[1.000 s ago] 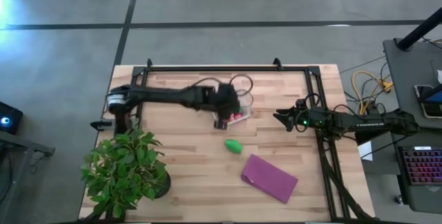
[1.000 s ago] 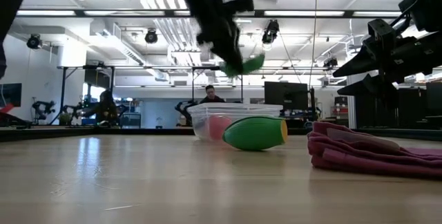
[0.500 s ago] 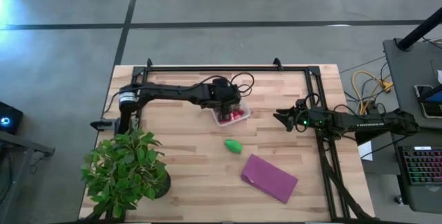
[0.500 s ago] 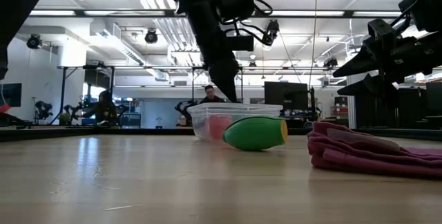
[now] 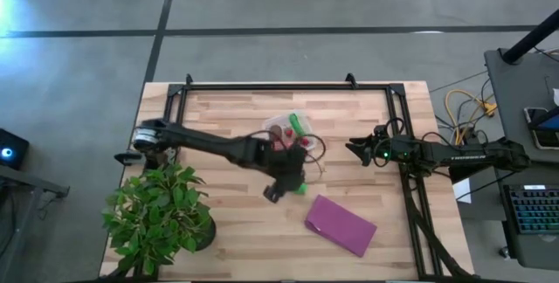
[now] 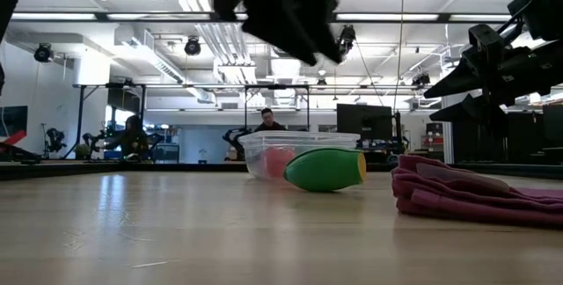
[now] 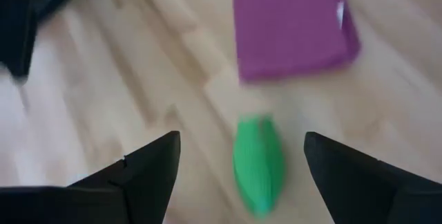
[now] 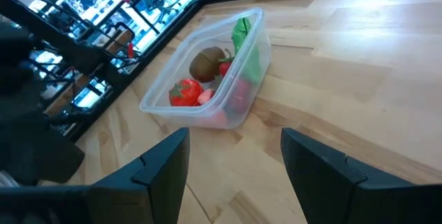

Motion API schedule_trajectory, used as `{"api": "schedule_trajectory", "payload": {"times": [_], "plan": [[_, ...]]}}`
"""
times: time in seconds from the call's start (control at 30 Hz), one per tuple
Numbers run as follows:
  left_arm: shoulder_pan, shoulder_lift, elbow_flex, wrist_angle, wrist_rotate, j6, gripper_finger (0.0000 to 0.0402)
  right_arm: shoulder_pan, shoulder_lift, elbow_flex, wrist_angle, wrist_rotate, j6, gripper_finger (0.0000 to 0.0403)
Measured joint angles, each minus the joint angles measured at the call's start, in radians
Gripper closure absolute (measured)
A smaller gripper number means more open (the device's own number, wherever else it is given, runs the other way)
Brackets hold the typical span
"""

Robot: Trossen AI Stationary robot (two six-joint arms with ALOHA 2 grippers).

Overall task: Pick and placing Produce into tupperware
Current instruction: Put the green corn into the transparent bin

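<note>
The clear tupperware [image 5: 272,126] stands mid-table. Inside it lie a green pod [image 8: 245,44], a brown ball [image 8: 205,63] and red pieces [image 8: 185,91]. A second green pod [image 7: 259,165] lies on its side on the wood, nearer the table's front edge. My left gripper [image 5: 284,189] hangs open above this pod, one finger on each side and clear of it. In the low view it is a dark blur [image 6: 281,8] high above the pod [image 6: 325,169]. My right gripper [image 5: 354,149] waits open at the right, pointing toward the tupperware [image 8: 207,79].
A purple cloth [image 5: 341,224] lies folded near the front, just right of the loose pod. A leafy potted plant [image 5: 162,217] stands at the front left corner. A black frame [image 5: 262,86] runs along the table's far edge and sides.
My left gripper has swung from over the tupperware toward the table's near edge, and now hangs above the loose pod. The green pod that was at its fingers a second ago is gone from them; one now lies in the tupperware.
</note>
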Motion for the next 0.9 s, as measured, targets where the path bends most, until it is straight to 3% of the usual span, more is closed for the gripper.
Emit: {"api": "schedule_trajectory", "payload": {"times": [0.3, 0.43, 0.9], "plan": [[-0.02, 0.16, 0.013, 0.061, 0.017, -0.119, 0.011, 0.0, 0.0, 0.0, 0.0, 0.0, 0.0, 0.0184], [-0.02, 0.202, 0.014, 0.058, -0.032, -0.136, 0.011, 0.0, 0.0, 0.0, 0.0, 0.0, 0.0, 0.0184], [-0.018, 0.247, 0.009, 0.058, -0.036, -0.173, 0.011, 0.0, 0.0, 0.0, 0.0, 0.0, 0.0, 0.0184]]}}
